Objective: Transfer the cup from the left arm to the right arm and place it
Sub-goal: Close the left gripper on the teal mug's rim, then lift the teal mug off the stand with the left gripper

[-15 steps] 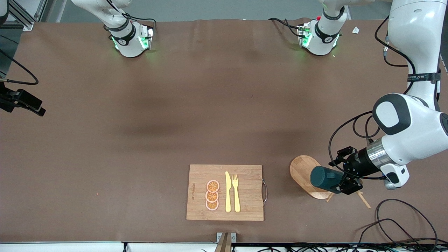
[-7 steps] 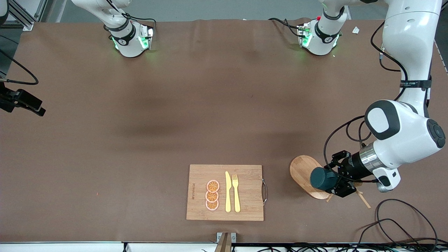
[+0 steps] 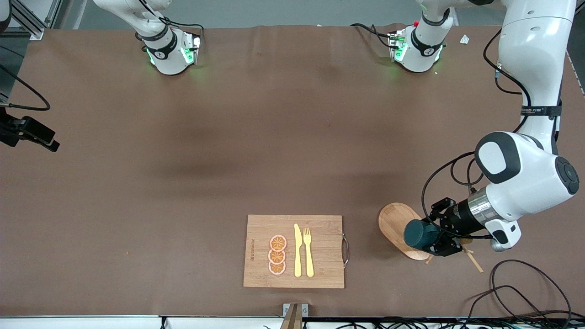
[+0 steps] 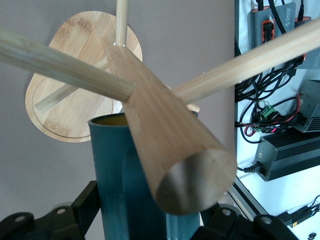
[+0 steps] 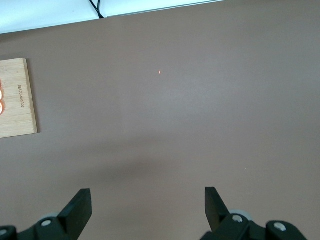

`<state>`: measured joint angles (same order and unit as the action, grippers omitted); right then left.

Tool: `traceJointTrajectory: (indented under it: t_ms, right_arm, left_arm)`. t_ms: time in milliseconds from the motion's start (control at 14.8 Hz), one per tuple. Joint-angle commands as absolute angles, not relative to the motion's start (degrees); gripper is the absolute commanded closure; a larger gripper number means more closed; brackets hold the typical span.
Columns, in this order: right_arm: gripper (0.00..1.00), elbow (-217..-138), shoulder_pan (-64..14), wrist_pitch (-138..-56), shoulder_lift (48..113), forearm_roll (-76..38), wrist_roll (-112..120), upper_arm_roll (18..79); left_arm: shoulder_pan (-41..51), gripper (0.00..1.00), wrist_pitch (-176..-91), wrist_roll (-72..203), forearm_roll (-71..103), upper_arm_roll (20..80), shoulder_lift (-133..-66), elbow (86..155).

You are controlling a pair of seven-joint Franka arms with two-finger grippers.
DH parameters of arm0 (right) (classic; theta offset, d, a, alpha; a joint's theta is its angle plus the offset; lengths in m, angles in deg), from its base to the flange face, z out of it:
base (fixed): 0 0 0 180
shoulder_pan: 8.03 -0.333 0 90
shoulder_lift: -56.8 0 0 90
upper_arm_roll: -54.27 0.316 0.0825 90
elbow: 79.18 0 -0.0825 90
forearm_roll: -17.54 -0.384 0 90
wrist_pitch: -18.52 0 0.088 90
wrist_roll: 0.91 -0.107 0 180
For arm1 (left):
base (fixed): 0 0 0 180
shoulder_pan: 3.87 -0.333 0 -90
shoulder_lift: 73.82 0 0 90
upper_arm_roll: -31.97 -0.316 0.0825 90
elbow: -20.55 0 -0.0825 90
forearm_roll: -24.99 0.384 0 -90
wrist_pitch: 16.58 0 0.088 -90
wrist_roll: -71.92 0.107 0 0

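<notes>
brown table [image 3: 183, 183] under everything, with both arm bases along its edge farthest from the front camera. rectangular bamboo cutting board [image 3: 293, 251] near the front camera's edge, carrying three orange slices [image 3: 277, 255] in a row, beside them a yellow knife [image 3: 297, 250] and yellow fork [image 3: 308, 251], with a metal handle on the side toward the left arm's end. oval wooden base [image 3: 396, 225] of a mug stand toward the left arm's end of the table, beside the cutting board; in the left wrist view the stand's thick wooden post [image 4: 170, 150] and thin pegs crossing close to the lens. left gripper [image 3: 438, 238] reaching in high over that oval base, clamped on the cup [image 3: 419, 234], dark teal, lying tilted with its closed end toward the cutting board, held at the stand over the base; in the left wrist view the cup's [image 4: 125, 175] yellow inside just visible at the rim, pressed beside the post. right gripper [image 5: 147, 202] waiting up over bare table, fingers spread wide with nothing between them.
</notes>
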<state>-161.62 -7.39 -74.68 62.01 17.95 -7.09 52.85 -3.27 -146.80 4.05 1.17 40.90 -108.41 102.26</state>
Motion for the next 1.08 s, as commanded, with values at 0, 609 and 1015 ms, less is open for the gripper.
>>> traceJointTrajectory:
  t_ms: [0, 609, 1015]
  right_arm:
    - [0.0, -162.8, -6.5, -75.2, 61.1, 17.4, -6.3, 53.3]
    - [0.0, -162.8, -6.5, -75.1, 61.1, 17.4, -5.6, 53.2]
    - [0.0, -162.8, -6.5, -75.1, 61.1, 17.4, -5.6, 53.2]
  left_arm:
    - [-3.1, 0.28, -147.1, 3.7, 0.5, 41.1, -108.8, 101.7]
    - [1.4, 0.35, -145.1, 0.5, 4.9, 43.5, -102.0, 101.9]
    - [13.9, 0.35, -145.1, -6.1, 25.4, 43.6, -102.3, 101.9]
